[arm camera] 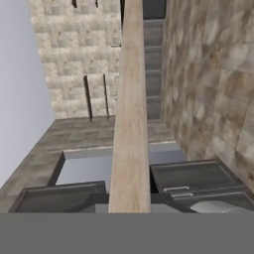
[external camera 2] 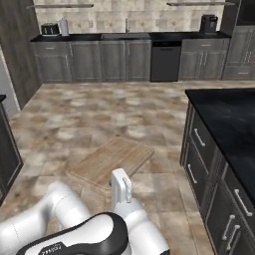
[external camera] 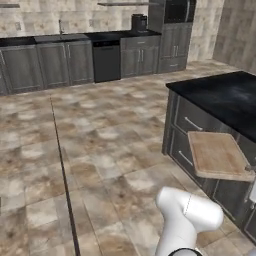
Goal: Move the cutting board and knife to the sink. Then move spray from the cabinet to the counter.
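Note:
My gripper (external camera 2: pixel 118 175) is shut on the near edge of the cutting board (external camera 2: pixel 110 159), a light-brown wooden board that hangs tilted above the tiled floor. In the left base view the cutting board (external camera: pixel 216 155) floats beside the island's drawers, with the gripper (external camera: pixel 253 170) at its right end. The hand view looks along the cutting board (arm camera: pixel 130 114) edge-on, clamped in my gripper. The sink (external camera 2: pixel 124 36) with its faucet lies in the far counter (external camera 2: pixel 89 37). The knife and spray are out of view.
A black-topped island (external camera 2: pixel 226 117) with grey drawers stands close on the right. Grey lower cabinets and a dark dishwasher (external camera 2: pixel 165 61) line the far wall. A toaster (external camera 2: pixel 50 29) and a coffee machine (external camera 2: pixel 208 23) sit on that counter. Open tiled floor (external camera 2: pixel 99 114) lies between.

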### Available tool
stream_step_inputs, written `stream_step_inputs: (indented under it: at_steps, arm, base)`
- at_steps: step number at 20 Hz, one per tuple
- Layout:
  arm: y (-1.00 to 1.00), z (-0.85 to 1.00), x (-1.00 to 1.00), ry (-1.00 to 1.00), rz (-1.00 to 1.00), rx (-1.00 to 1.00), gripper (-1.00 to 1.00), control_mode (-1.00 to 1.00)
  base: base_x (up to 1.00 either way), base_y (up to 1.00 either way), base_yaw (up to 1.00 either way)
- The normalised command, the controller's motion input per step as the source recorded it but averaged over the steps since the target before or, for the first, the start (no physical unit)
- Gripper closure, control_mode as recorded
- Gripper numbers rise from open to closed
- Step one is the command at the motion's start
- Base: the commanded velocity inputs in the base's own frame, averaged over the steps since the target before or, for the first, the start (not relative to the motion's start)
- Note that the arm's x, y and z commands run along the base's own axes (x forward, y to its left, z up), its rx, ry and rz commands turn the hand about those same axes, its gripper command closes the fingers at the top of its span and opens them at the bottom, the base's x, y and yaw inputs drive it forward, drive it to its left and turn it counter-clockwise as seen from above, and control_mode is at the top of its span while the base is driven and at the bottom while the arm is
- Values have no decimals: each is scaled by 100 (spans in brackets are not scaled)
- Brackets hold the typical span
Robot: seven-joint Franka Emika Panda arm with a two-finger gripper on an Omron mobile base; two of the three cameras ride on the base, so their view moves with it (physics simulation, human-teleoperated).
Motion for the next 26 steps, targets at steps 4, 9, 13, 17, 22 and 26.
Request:
stream_step_inputs:
  at_steps: [4, 9, 13, 17, 22, 26]
  arm:
    - [0, 0, 0, 0, 0, 0, 100, 100]
    - [0, 0, 0, 0, 0, 0, 100, 100]
    - [0, 0, 0, 0, 0, 0, 100, 100]
    - [0, 0, 0, 0, 0, 0, 100, 100]
    - [0, 0, 0, 0, 0, 0, 100, 100]
    - [0, 0, 0, 0, 0, 0, 100, 100]
  base:
    - [92, 0, 1]
    - [90, 0, 1]
    - [89, 0, 0]
    - [90, 0, 1]
    - [89, 0, 1]
    - [87, 0, 2]
